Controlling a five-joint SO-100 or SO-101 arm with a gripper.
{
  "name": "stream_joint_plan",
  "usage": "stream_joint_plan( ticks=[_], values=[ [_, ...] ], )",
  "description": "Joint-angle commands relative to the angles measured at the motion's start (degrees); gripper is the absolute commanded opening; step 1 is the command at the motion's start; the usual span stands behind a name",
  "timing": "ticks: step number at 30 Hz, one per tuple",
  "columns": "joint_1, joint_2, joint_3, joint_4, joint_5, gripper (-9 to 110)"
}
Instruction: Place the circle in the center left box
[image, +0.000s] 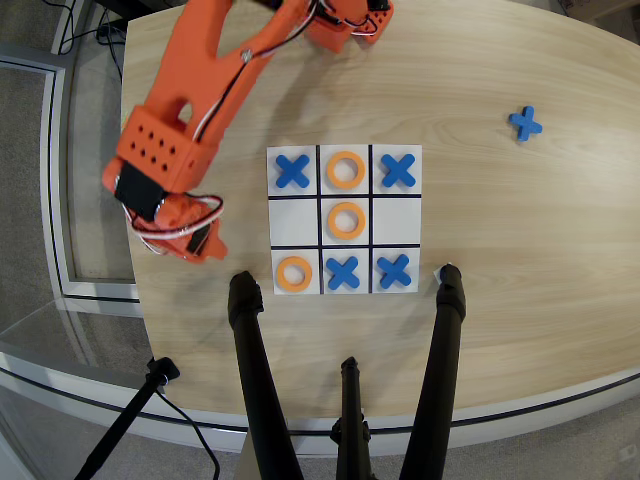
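- Overhead view shows the orange arm (190, 90) stretched out over the picture-left edge of the wooden table (520, 250), its gripper (190, 243) hanging low beside the tic-tac-toe board (344, 220).
- No loose orange ring shows off the board; judging by where the wrist sits, the circle probably lies under it, hidden. The jaws are partly open; whether they are clamped on anything cannot be told from above.
- A blind descent is the main risk: if the fingers land off the ring's rim, they could push the flat piece along the wood or pinch only air.
- The center left box (397, 220), the bare middle-row cell at picture-right, sits between two blue X pieces (398, 170) (394, 271); a drop slightly off could nudge either.
- Carrying low across the board might sweep the middle orange ring (346, 220) out of its cell.
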Motion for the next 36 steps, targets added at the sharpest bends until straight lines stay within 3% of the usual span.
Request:
stream_joint_plan(
  ticks=[1, 19, 36],
  values=[
    [1.1, -4.8, -5.5, 0.4, -1.3, 24],
    [-0.4, -23.7, -22.1, 0.4, -0.9, 24],
    [-1.1, -31.5, -22.3, -1.1, 5.2, 23]
  ],
)
